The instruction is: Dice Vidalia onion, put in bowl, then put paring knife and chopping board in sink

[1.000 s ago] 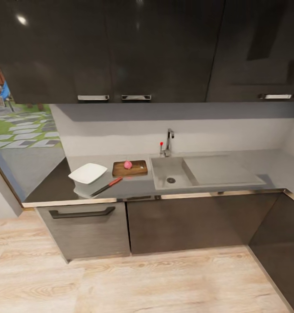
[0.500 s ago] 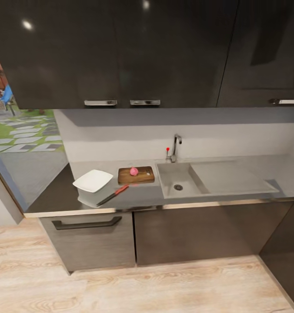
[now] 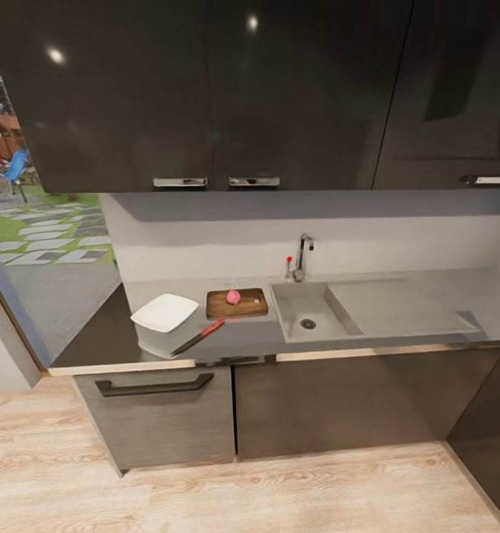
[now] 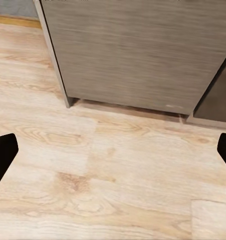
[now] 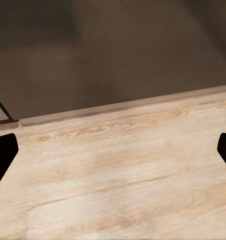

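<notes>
I am standing off from the countertop (image 3: 279, 337) with floor (image 3: 205, 496) between the base and the cabinet fronts; this is the approach, before any cutting.

1. Task items. The onion (image 3: 234, 297) sits on the board (image 3: 237, 303), left of the sink (image 3: 309, 314). The sink basin holds nothing I can see. The knife (image 3: 199, 337) lies near the counter's front edge, handle toward the board, blade tip touching or just under the bowl (image 3: 164, 312).
2. Grippers. The left gripper (image 4: 113, 150) and right gripper (image 5: 113, 150) each show two fingertips spread to the frame edges over bare floor. Both jaws are wide open and hold nothing.
3. Next move, as I judge it: close on the counter in front of the board, raise an arm, and take the knife by its handle.
4. Clearance. The floor ahead is open. The knife sits close to the front edge, so a careless nudge could push it off. The wall cabinets (image 3: 205, 89) overhang the counter, which limits height for the arms.
</notes>
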You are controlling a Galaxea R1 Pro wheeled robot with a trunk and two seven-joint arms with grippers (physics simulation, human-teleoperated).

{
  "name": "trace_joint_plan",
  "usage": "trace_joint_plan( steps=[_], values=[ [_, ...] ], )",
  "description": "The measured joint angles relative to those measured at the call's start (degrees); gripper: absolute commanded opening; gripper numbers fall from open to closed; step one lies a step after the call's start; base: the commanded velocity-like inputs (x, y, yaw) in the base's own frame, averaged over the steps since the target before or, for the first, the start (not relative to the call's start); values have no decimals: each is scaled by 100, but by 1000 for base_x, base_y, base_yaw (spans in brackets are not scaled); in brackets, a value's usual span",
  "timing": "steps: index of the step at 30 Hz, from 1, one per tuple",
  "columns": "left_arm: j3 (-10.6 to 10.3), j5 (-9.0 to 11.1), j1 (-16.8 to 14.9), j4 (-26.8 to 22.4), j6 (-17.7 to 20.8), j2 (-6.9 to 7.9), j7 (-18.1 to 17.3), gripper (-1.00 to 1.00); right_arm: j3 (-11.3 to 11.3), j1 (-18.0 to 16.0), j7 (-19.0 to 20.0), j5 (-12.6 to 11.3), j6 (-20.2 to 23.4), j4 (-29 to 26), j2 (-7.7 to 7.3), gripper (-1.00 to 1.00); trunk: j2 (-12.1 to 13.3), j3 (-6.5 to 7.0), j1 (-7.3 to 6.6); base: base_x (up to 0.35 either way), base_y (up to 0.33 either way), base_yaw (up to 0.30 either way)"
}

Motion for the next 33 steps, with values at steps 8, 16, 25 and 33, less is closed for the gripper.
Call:
trace_joint_plan(
  steps=[8,16,25,33],
  values=[
    [0,-9,0,31,-2,-22,0,100,-8,0,0,0,6,0,0,100,0,24,0,0,1,0],
    [1,-15,-2,206,-5,-172,-1,100,-17,-1,-14,13,-13,-394,18,100,0,25,0,0,0,0],
    [2,-18,-5,364,-6,-203,-2,100,398,-2,-63,142,1483,-3146,406,100,1,26,0,0,0,0],
    [4,-17,-7,413,-13,-210,-2,100,712,-1,-82,143,3114,-5026,503,100,1,26,0,0,0,0]
  ],
)
